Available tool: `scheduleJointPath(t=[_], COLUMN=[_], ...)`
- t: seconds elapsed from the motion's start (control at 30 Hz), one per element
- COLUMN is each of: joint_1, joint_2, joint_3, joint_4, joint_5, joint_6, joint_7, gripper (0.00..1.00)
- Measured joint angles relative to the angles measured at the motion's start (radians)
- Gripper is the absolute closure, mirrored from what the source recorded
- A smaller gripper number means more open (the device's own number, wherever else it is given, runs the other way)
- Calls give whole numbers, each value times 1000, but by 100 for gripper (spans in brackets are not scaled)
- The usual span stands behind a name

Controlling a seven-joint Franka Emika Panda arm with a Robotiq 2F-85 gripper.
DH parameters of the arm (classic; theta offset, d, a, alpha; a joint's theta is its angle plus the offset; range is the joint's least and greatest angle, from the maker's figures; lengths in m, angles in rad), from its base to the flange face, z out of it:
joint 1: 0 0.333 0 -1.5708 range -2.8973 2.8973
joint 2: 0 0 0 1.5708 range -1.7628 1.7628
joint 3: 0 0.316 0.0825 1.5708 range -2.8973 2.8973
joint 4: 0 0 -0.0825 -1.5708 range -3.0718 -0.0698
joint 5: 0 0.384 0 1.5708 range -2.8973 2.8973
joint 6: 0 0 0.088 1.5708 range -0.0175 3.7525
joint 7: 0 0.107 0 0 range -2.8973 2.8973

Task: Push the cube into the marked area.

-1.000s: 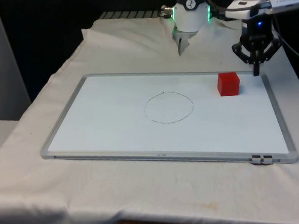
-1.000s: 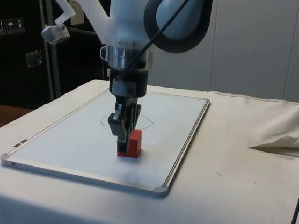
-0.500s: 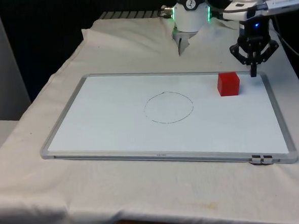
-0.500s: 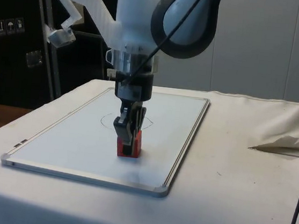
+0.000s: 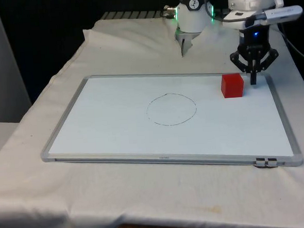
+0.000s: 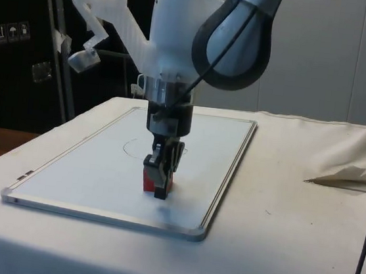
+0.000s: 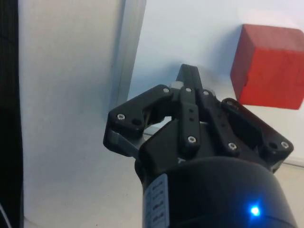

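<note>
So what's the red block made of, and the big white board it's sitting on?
The red block looks like painted wood or hard plastic: sharp edges, flat matte faces. The white board looks like a smooth, slightly glossy whiteboard with a grey metal-looking frame; a thin circle is drawn on it.

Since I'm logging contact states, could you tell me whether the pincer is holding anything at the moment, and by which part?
Nothing is held. The pincer is shut with nothing between its fingers, beside the red cube on the whiteboard.

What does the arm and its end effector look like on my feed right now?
The arm is glossy white with a dark grey ring at one joint and a thin black cable running down to the wrist. The end effector is matt black, with linkage bars fixed by small silver screws, its two slim fingers pressed together into a narrow tip.
</note>
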Motion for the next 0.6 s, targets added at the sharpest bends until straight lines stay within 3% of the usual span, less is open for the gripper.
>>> scheduleJointPath(t=[0.2,0.6], joint_1=[0,0], joint_2=[-21,-16], joint_3=[-7,-16], joint_4=[-9,-12], joint_5=[-1,-61], joint_6=[-4,9], joint_7=[10,97], gripper=[100,100])
